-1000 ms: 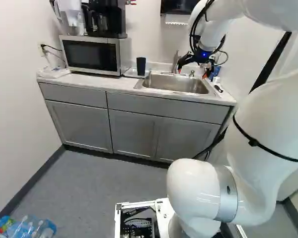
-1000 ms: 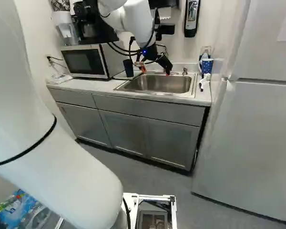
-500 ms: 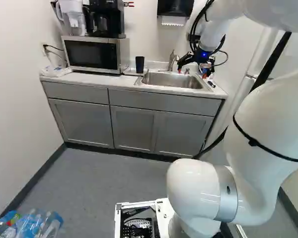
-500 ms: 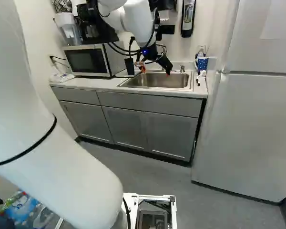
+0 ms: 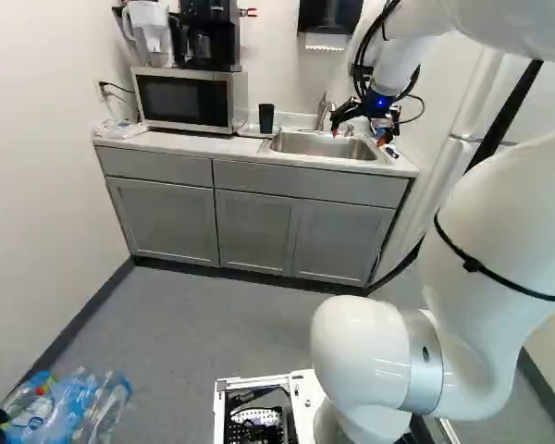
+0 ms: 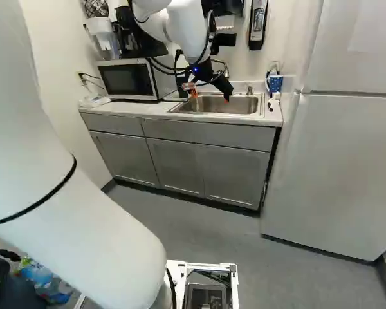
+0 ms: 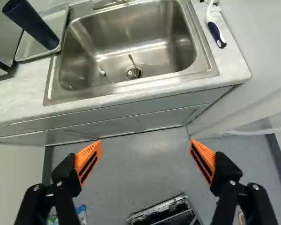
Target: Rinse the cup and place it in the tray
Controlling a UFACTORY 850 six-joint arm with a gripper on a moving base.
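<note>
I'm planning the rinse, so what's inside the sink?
In the sink, one slim utensil reaches the drain and another utensil lies near it. The front rim covers the near wall, and what is below the drain cannot be seen.

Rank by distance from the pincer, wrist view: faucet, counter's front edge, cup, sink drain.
From the pincer, nearest first:
1. Counter's front edge: straight ahead.
2. Sink drain: beyond that edge, in the sink.
3. Too close to call: cup, on the tray beside the sink, and faucet, behind the sink.
</note>
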